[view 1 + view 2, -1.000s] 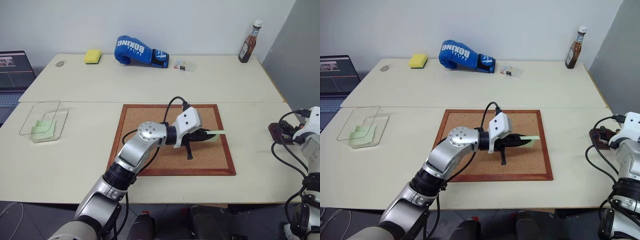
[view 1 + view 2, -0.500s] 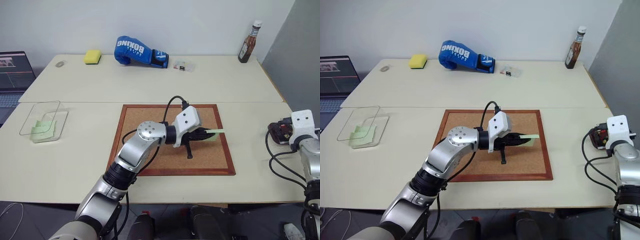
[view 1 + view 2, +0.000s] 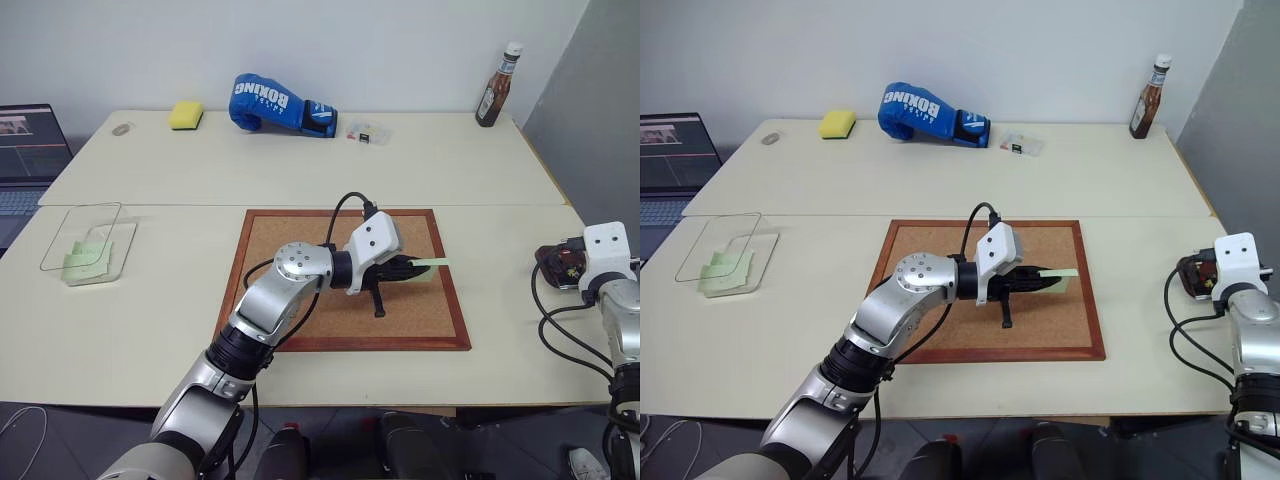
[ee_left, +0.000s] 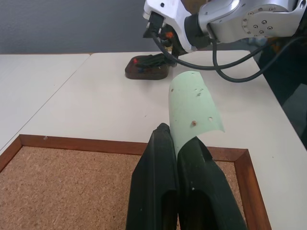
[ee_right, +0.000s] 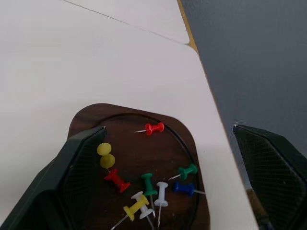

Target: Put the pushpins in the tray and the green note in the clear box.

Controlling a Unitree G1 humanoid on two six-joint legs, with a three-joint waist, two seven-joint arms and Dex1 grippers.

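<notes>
Clear box (image 3: 85, 243) sits near the worktop's left edge, green slips inside. Left gripper (image 4: 178, 148), over the corkboard (image 3: 300, 320), is clamped on the green note (image 4: 194, 110). Right gripper (image 5: 168, 177) hangs spread wide over the tray (image 5: 187, 143) of pushpins (image 5: 154, 128) at the right edge.

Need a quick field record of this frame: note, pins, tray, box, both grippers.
green note: pinched in the left gripper, held over the corkboard near its right edge; the free end curls up
pushpins: red, yellow, green, white and blue ones lying in the tray
tray: dark brown dish at the table's right edge, below the right gripper
clear box: far left on the table, already holds green notes
left fingers: shut on the note
right fingers: wide open, empty
</notes>
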